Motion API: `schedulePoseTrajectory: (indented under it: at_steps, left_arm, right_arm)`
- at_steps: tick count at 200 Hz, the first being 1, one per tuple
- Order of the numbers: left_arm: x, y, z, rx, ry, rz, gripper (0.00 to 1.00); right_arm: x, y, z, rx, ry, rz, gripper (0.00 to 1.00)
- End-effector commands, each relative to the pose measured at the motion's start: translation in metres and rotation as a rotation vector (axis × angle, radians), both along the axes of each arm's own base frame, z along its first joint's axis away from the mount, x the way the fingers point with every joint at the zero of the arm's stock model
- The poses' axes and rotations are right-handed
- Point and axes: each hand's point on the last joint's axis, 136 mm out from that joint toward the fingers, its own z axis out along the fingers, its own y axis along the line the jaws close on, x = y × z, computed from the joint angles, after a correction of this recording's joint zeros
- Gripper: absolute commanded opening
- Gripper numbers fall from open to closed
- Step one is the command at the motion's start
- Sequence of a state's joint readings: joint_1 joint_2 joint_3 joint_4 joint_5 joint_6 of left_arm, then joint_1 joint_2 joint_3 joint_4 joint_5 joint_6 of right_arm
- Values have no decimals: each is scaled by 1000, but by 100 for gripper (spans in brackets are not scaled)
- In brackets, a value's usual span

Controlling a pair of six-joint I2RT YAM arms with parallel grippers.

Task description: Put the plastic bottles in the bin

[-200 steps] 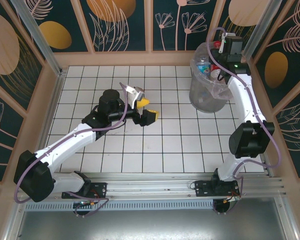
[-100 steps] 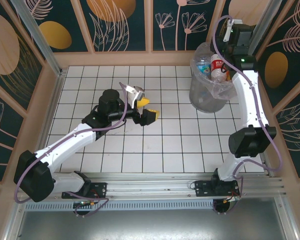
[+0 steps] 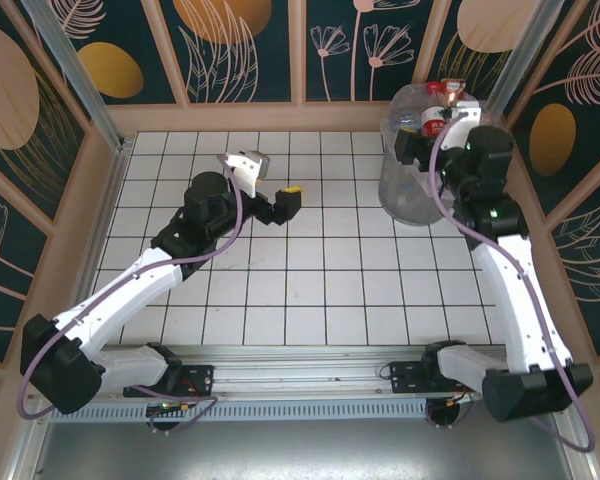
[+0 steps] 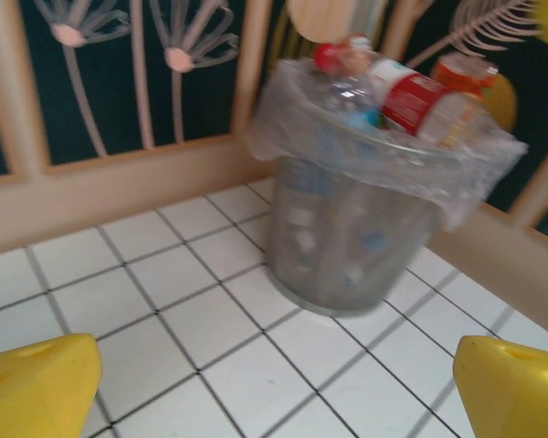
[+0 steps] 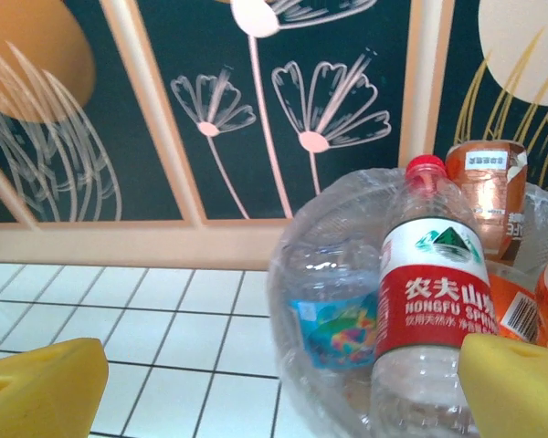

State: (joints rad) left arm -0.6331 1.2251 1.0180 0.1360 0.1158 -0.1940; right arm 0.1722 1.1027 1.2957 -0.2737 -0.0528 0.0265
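The bin [image 3: 412,185] stands at the back right, a clear bag over its rim and plastic bottles heaped to the top. In the right wrist view a red-labelled bottle [image 5: 434,292] lies on the heap beside a blue-labelled bottle [image 5: 333,319] and an orange bottle [image 5: 486,182]. My right gripper [image 3: 423,143] is open at the bin's near rim, its yellow fingertips [image 5: 36,388] wide apart and off the bottle. My left gripper [image 3: 285,200] is open and empty over the tiles, facing the bin [image 4: 352,219], where the red-labelled bottle [image 4: 413,96] tops the heap.
A white tiled table [image 3: 320,290] is boxed in by a low wooden frame [image 3: 250,115] with dark flowered panels behind. The bin sits close to the back right corner. An aluminium rail [image 3: 310,365] runs along the near edge.
My right gripper has opened and let go of the red-labelled bottle, which now lies on the bin's heap; that arm drew back and up. My left gripper moved up and back a little.
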Motion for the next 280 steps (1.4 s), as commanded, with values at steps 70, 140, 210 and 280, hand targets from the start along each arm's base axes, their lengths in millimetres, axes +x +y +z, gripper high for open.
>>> schedulePoseTrajectory:
  at_steps: [70,140,210,280]
  left_arm:
    - [4,114,-2,27,-87,430,99]
    - [-22,180,-50,58,-126,673,99]
    - [-32,239,-111,164,-131,941,99]
    - [-27,267,-138,161,-165,991,99]
  right_arm:
    - [-48,-12,-60,145,-40,-54,99]
    - [-52,-42,-153,134,-29,-209,99]
    - [-57,-64,-213,22,-127,-284,99]
    - [-59,-92,-227,-11,-200,-347,99]
